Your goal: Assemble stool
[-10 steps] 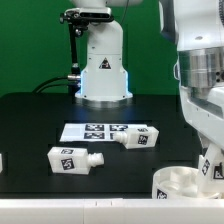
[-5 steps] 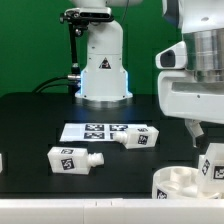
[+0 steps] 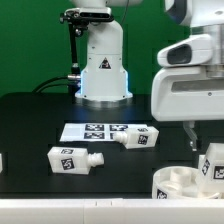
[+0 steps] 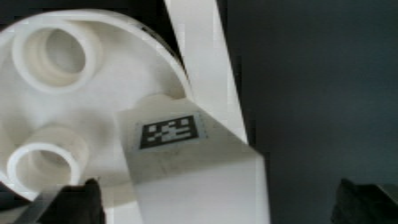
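Gripper (image 4: 217,202) is spread wide over the leg (image 4: 196,140) on the seat (image 4: 71,100), so we'd lift straight up, no sideways nudges.

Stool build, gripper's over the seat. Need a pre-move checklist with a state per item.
1. Gripper open: ok. The fingers are spread wide and clamp nothing.
2. Leg at the seat fully pegged into the seat: cannot tell. The joint is hidden.
3. Free sockets: ok. Two open holes show in the wrist view.
4. More legs available: ok. The first loose leg lies on the table, and the second loose leg lies at the end of the marker board.
5. Fingers clear of the leg at the seat: cannot tell.
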`<action>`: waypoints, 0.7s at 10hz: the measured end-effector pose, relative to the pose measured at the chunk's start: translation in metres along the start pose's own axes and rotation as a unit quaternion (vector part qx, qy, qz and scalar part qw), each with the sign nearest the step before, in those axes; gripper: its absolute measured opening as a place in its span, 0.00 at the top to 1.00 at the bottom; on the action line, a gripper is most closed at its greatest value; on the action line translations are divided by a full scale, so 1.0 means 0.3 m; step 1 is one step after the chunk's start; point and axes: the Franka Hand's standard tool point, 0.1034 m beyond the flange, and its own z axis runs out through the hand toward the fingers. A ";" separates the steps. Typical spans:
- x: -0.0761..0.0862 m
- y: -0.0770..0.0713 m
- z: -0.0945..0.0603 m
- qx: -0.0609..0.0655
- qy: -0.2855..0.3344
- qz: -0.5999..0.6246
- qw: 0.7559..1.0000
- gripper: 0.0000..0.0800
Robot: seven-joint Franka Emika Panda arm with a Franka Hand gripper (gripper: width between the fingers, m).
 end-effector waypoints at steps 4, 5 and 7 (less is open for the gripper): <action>0.006 0.016 0.000 -0.004 0.001 -0.143 0.990 0.19; 0.012 0.019 -0.013 -0.013 0.001 -0.262 0.965 0.19; 0.009 0.026 -0.012 -0.023 -0.009 -0.404 0.915 0.19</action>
